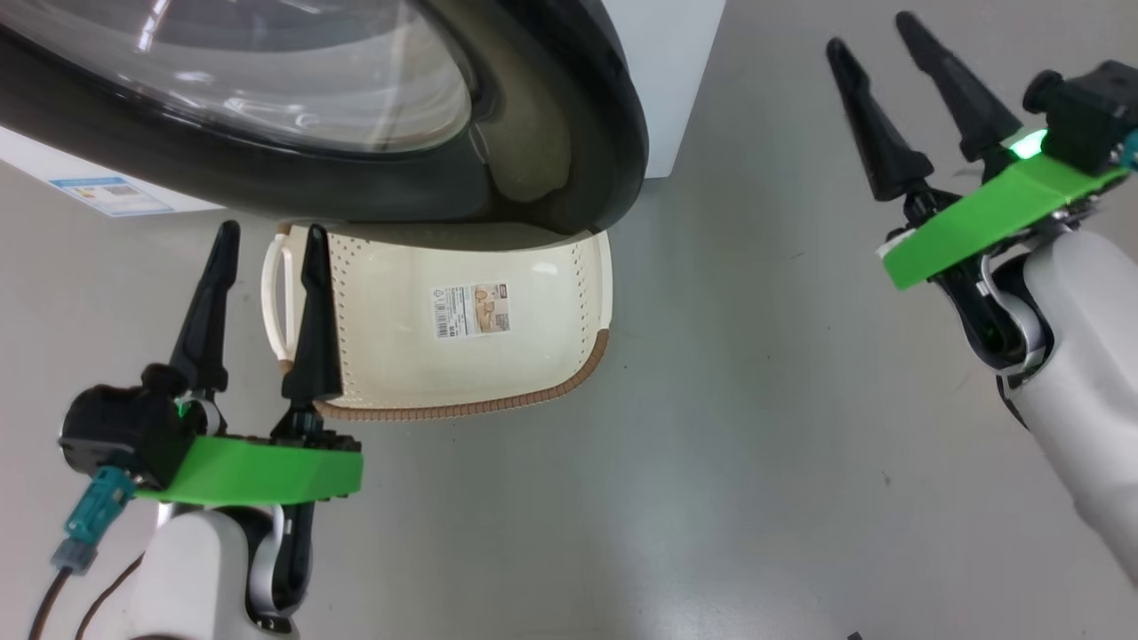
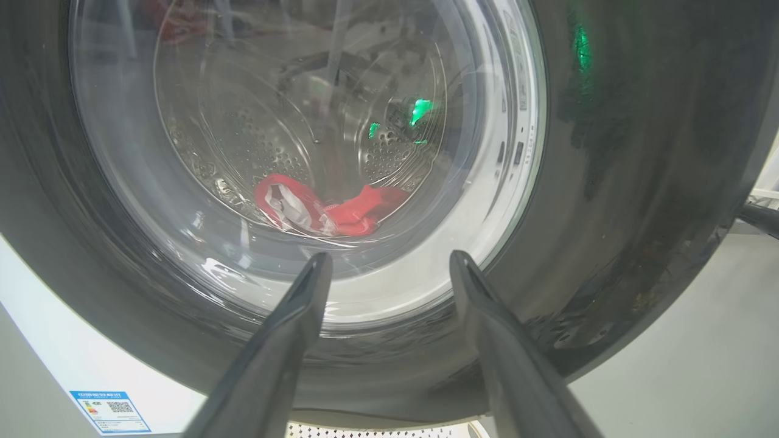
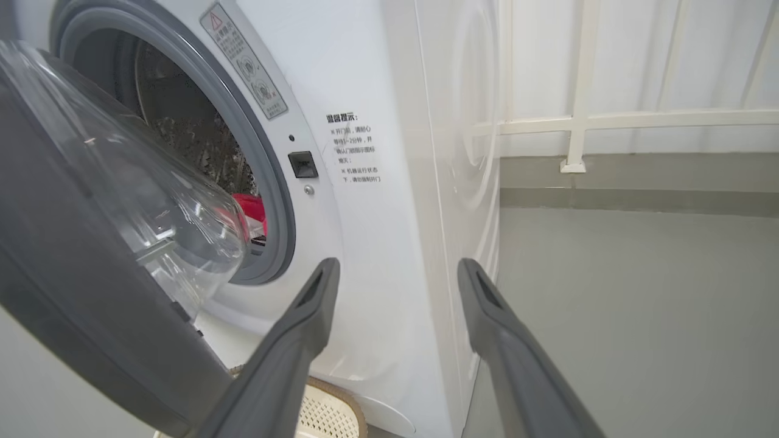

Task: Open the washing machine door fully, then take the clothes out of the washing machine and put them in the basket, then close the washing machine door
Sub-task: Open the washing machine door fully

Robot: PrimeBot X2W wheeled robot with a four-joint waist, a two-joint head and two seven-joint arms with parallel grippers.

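The washing machine door (image 1: 551, 98), black-rimmed with a clear bulging window (image 2: 304, 152), stands partly open over the basket (image 1: 551, 356). Red clothes (image 2: 359, 213) lie in the steel drum, seen through the glass, and a red patch (image 3: 251, 210) shows in the gap beside the grey ring. My left gripper (image 1: 267, 253) is open and empty, low in front of the door with the basket's left end behind its fingers. My right gripper (image 1: 876, 40) is open and empty, off to the right of the white washing machine (image 3: 377, 231), pointing at its front corner.
The cream basket (image 3: 322, 413) sits on the grey floor (image 1: 711, 462) right under the door's swing. A white railing (image 3: 578, 115) and low wall run behind the machine. Open floor lies to the right of the machine.
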